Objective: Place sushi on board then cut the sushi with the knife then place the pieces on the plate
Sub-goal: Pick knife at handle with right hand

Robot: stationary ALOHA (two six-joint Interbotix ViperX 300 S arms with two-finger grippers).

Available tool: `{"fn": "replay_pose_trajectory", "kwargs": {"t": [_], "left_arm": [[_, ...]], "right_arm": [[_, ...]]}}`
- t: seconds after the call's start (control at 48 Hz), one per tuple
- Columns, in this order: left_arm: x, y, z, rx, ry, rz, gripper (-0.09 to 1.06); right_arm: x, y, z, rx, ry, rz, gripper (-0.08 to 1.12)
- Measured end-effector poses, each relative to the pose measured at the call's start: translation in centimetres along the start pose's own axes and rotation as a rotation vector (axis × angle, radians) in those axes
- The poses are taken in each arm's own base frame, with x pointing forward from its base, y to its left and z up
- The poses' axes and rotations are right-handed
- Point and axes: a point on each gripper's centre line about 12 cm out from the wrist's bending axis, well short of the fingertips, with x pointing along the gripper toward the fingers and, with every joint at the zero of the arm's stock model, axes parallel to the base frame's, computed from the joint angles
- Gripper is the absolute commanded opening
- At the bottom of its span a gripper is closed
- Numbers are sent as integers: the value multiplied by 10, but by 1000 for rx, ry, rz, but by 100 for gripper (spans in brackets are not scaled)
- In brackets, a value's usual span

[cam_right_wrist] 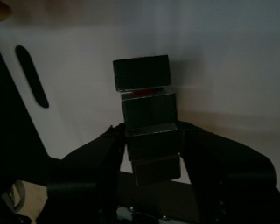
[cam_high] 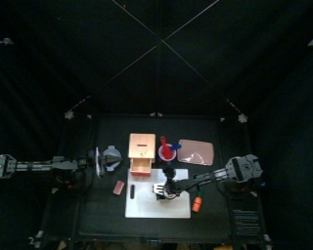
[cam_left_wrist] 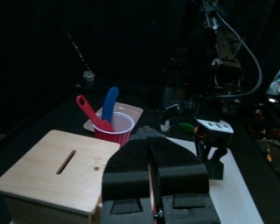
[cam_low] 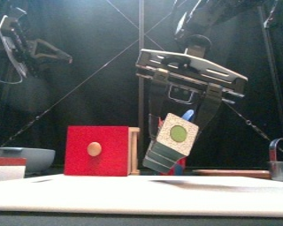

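As the right arm reaches in across the table from above, the right gripper [cam_high: 166,186] hangs over the white cutting board [cam_high: 156,207] near the table's front, its load hard to make out from this height. Behind the board stand the wooden box [cam_high: 142,156], the red cup [cam_high: 166,148] and the pink tray [cam_high: 209,156], the tray bare. The left arm [cam_high: 42,166] lies at the table's left side.

At table height, the fingers clamp a sushi roll [cam_low: 173,141] of dark green blocks, tilted, its pale end face with a green centre turned to the camera. The roll's lower end sits close over the board; whether it touches cannot be told. The box's red drawer front [cam_low: 95,152] stands just to its left.

From the left wrist, the left gripper [cam_left_wrist: 154,166] shows its two jaws pressed together with nothing between them, poised over the box beside the cup, which holds a blue knife [cam_left_wrist: 108,103] and a red knife [cam_left_wrist: 84,107].

From the right wrist, the jaws close on the near end of the roll, whose far blocks stick out over the board.
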Motion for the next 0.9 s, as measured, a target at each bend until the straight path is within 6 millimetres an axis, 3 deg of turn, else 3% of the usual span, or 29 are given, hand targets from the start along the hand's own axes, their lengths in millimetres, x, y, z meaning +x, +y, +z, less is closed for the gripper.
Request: {"fn": "replay_pose_trajectory", "kwargs": {"t": [0.604, 0.896], "left_arm": [[0, -1, 1, 57, -2, -15, 8], [-1, 4, -2, 58, 2, 10, 8]], "right_arm": [[-4, -7, 0, -81, 6, -98, 91], [-14, 11, 3, -102, -2, -51, 91]]}}
